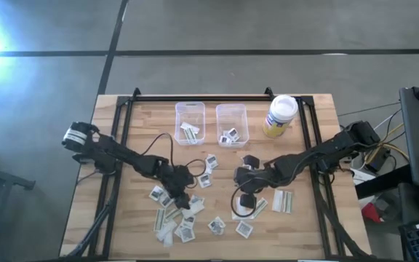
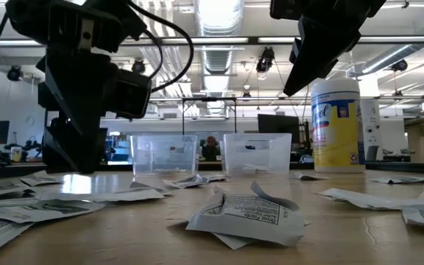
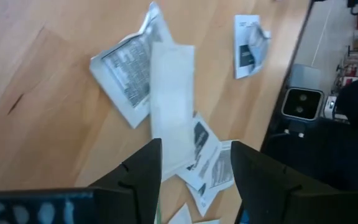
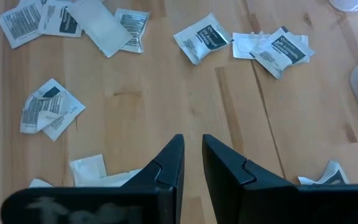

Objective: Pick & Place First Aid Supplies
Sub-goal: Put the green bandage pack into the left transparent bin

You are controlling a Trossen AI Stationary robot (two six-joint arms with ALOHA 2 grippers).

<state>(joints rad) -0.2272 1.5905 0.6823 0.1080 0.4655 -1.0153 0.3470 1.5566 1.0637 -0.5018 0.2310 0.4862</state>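
Your left gripper point(image 3: 191, 165) hangs low over the wooden table point(image 1: 311, 225) with its fingers apart and nothing between them; a long pale strip packet point(image 3: 171, 102) lies just ahead of the fingertips, across a printed square packet point(image 3: 124, 74). Your right gripper point(image 4: 191, 158) hovers above bare wood, its fingers narrowly apart and holding nothing, with square packets point(image 4: 202, 38) scattered well ahead of it. Beyond both grippers stand two clear bins point(image 1: 190, 122), a few packets inside each.

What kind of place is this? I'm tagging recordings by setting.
Probably a robotics lab or workshop: exposed ceiling ducts and strip lights, monitors on benches behind, and a wooden table on a metal frame over bare concrete floor.
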